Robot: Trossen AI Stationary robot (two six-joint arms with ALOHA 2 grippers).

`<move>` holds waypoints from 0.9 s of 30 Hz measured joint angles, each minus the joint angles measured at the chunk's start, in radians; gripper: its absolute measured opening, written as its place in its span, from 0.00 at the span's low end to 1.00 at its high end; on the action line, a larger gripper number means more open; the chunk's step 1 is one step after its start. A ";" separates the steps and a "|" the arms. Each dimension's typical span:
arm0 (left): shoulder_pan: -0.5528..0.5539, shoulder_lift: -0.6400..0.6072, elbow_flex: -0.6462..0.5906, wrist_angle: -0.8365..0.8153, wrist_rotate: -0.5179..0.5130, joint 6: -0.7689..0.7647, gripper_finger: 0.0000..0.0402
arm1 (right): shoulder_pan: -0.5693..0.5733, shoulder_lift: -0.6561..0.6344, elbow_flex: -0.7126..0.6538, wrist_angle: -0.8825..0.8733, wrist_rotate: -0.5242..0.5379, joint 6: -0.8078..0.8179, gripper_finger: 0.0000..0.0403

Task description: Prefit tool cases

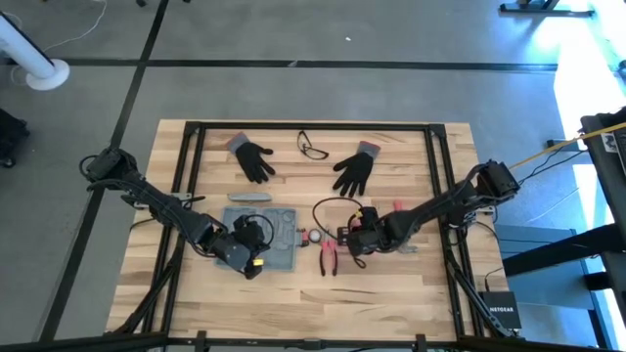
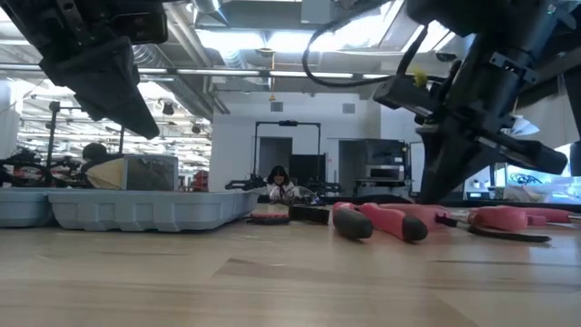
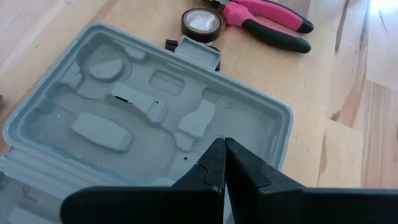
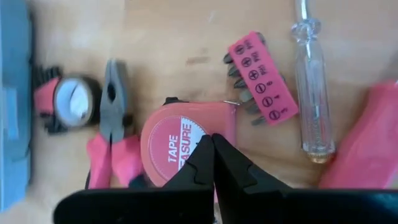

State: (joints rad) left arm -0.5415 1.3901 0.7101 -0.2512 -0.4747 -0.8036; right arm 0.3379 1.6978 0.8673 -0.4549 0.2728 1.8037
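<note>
The tool case point(image 1: 284, 240) is a flat blue-grey tray lying open on the wooden table, its moulded recesses point(image 3: 143, 106) facing up. My left gripper point(image 3: 224, 149) hangs shut just above the case's near right part, and in the low view its tip point(image 2: 145, 127) stands clear of the case point(image 2: 136, 207). My right gripper point(image 4: 212, 144) is shut and points down over a pink tape measure point(image 4: 180, 140), which lies flat on the table to the right of the case. My right gripper's shut fingertips point(image 4: 202, 155) stand over the tape measure's round top face point(image 4: 174, 146), coming from above. Whether they touch it I cannot tell, since the fingers themselves hide the spot.
Around the tape measure lie pink-handled pliers point(image 4: 115, 124), a roll of black tape point(image 4: 71, 102), a pink bit holder point(image 4: 261, 78), a clear-handled screwdriver point(image 4: 311, 81) and a pink handle point(image 4: 367, 143). Farther back are two black gloves point(image 1: 256, 159) point(image 1: 354, 171), glasses point(image 1: 311, 147) and a slim grey bar point(image 1: 249, 197).
</note>
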 joint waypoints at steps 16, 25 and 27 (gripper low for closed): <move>-0.011 0.000 0.000 0.001 0.000 0.000 0.00 | -0.007 -0.020 0.072 -0.088 0.029 -0.116 0.00; -0.011 0.000 0.000 0.000 0.000 0.021 0.00 | -0.026 -0.088 0.170 -0.464 0.050 -0.188 0.00; -0.011 0.000 0.000 0.000 0.000 0.026 0.00 | -0.036 -0.136 0.148 -0.517 0.036 -0.213 0.00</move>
State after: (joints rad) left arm -0.5522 1.3903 0.7105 -0.2516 -0.4747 -0.7772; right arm 0.3022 1.5616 1.0149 -0.9716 0.3092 1.5906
